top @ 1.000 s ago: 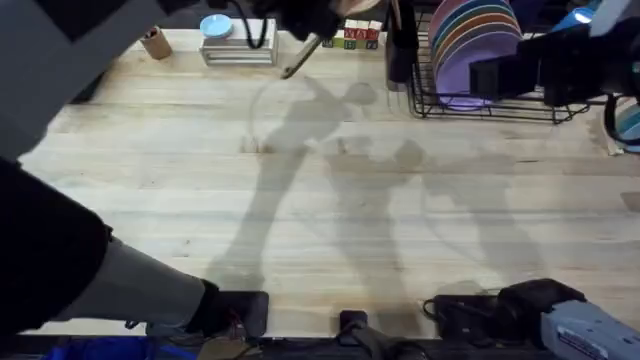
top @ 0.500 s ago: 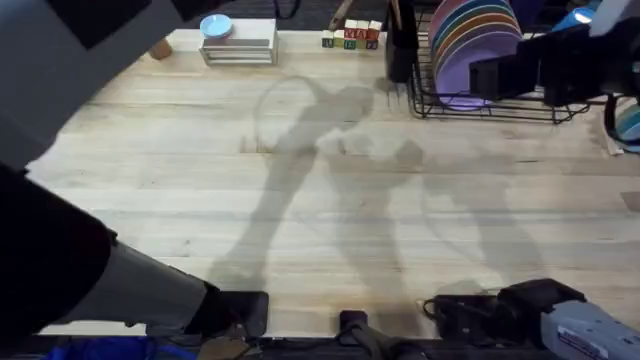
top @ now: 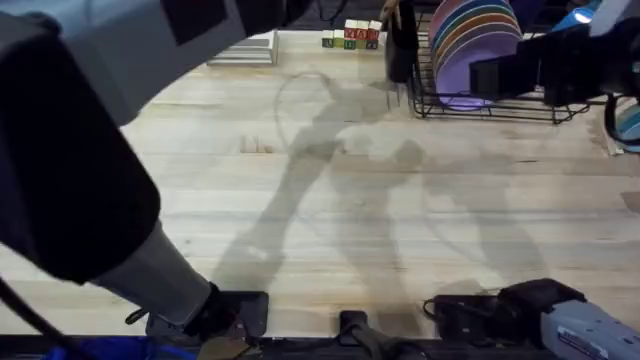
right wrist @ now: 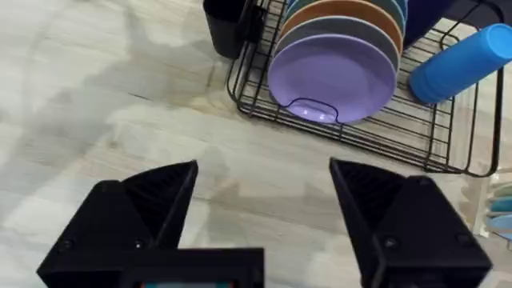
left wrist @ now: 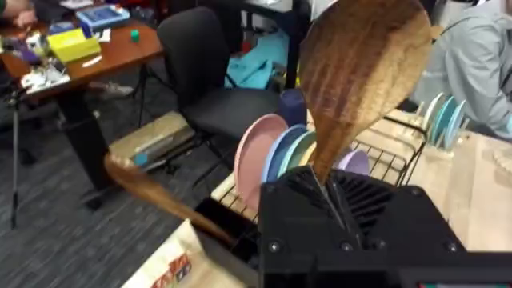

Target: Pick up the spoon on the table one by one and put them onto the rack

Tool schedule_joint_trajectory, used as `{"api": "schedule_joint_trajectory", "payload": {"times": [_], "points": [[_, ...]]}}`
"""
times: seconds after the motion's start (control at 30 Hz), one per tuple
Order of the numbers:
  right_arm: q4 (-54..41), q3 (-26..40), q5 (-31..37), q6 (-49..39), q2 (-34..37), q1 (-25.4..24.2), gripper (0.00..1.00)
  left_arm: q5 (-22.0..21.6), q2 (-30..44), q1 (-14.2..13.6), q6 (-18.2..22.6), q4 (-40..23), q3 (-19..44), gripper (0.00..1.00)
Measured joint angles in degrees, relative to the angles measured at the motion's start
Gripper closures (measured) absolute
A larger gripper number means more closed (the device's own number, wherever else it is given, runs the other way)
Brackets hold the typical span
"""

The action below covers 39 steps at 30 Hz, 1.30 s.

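Left wrist view shows you the left gripper (left wrist: 332, 210) clenched on a spoon (left wrist: 358, 76), whose round brown bowl stands up just above the fingers. Beyond this gripper and lower you see the rack (left wrist: 382, 164) with coloured plates (left wrist: 268, 152) standing in it. A second wooden spoon (left wrist: 156, 194) sticks out of a black holder (left wrist: 224, 220) at the near end of the rack. Your right gripper (right wrist: 264, 200) hangs over the table (right wrist: 104, 88) with its fingers spread wide and nothing between them; the rack is just ahead of it.

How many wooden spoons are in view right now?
2. One wooden spoon is clamped in the left claw, bowl up; the other seems to lean from the black holder beside the rack. Others may be hidden.
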Motion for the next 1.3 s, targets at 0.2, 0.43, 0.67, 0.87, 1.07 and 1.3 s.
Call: {"api": "schedule_joint_trajectory", "payload": {"times": [0.2,0.43,0.67,0.87,1.07,1.3], "points": [[0.0,0.0,0.0,0.0,0.0,0.0,0.009,0.8,2.0,-1.2,-3.9,5.6,0.0,0.958],[0.0,0.0,0.0,0.0,0.0,0.0,0.009,1.5,6.5,-1.2,-7.2,11.2,0.0,0.958],[0.0,0.0,0.0,-0.5,0.0,0.0,0.009,2.1,9.6,-1.2,-10.8,17.2,0.0,0.958],[0.0,0.0,0.0,-1.3,0.0,0.0,0.009,2.3,11.5,-1.3,-12.8,20.7,0.0,0.958],[0.0,0.0,0.0,-1.3,0.0,0.0,0.009,2.4,12.4,-1.3,-13.2,21.4,0.0,0.958],[0.0,0.0,0.0,-1.4,0.0,0.0,0.009,2.4,14.1,-1.4,-13.5,23.2,0.0,0.958]]}}
